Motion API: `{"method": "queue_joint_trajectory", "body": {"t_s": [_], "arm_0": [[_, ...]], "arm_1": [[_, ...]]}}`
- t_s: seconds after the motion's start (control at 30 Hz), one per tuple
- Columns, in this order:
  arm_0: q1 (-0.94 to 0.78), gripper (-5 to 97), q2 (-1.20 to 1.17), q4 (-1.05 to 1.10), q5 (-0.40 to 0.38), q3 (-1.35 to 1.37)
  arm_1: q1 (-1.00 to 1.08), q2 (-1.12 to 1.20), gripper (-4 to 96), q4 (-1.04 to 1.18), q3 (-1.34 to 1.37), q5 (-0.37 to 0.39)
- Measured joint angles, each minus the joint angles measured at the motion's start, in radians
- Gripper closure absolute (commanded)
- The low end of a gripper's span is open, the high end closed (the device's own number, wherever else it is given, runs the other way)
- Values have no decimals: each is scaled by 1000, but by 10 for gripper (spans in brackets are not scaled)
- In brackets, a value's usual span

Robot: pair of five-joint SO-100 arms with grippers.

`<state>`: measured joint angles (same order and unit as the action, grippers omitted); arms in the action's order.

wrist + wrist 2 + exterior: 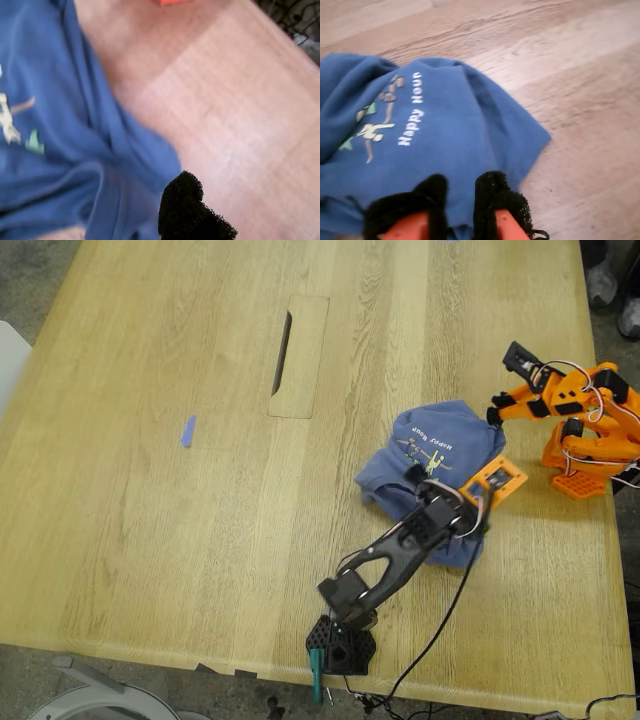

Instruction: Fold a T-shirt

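1. Our second tool [454, 202] is the orange one with black padded tips, and it's clenched on an edge of the T-shirt [435, 135]; you can see blue cloth pinched in the narrow gap between the two fingers [497, 200].
2. In the exterior view that orange tool [494, 416] meets the shirt's edge on that view's right.
3. Our first tool [192, 212] only shows one black padded tip right at the cloth's edge, so we honestly can't tell if it's gripping anything.
4. The T-shirt [435, 475] is a bunched slate-blue heap on the table [150, 540], print facing up, toward the exterior view's right.
5. A tiny blue scrap [188, 431] lies well apart from it, toward the exterior view's left.
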<state>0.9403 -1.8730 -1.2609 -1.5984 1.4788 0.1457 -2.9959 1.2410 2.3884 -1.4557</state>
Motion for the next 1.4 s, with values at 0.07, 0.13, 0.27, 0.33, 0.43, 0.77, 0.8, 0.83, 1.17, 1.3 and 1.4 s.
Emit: {"method": "queue_joint_trajectory", "body": {"t_s": [0.07, 0.13, 0.27, 0.33, 0.43, 0.77, 0.8, 0.83, 1.17, 1.3, 1.4], "arm_0": [[8, 193, 91, 8, 11, -117], [6, 287, 167, 57, 20, -192], [-28, 595, 252, 183, 35, -218], [-55, 777, 267, 249, 35, -206], [-106, 918, 270, 342, 26, -138], [-206, 918, 233, 606, -29, 296], [-207, 918, 212, 632, -38, 362], [-207, 918, 184, 660, -44, 430], [-290, 918, -230, 758, -67, 936], [-344, 918, -357, 758, -67, 1058], [-373, 916, -449, 758, -67, 1138]], "arm_1": [[-38, 35, 867, -41, 0, 0], [-72, 72, 878, -83, 0, 0], [-156, 143, 907, -183, 34, -8], [-193, 176, 912, -241, 60, -14], [-244, 229, 912, -318, 84, -15], [-301, 275, 912, -546, 291, -2], [-299, 275, 912, -565, 314, 2], [-299, 273, 912, -581, 336, 3], [-183, -32, 911, -489, 566, 34], [-106, -187, 910, -387, 629, 40], [-57, -265, 910, -336, 655, 43]]}}
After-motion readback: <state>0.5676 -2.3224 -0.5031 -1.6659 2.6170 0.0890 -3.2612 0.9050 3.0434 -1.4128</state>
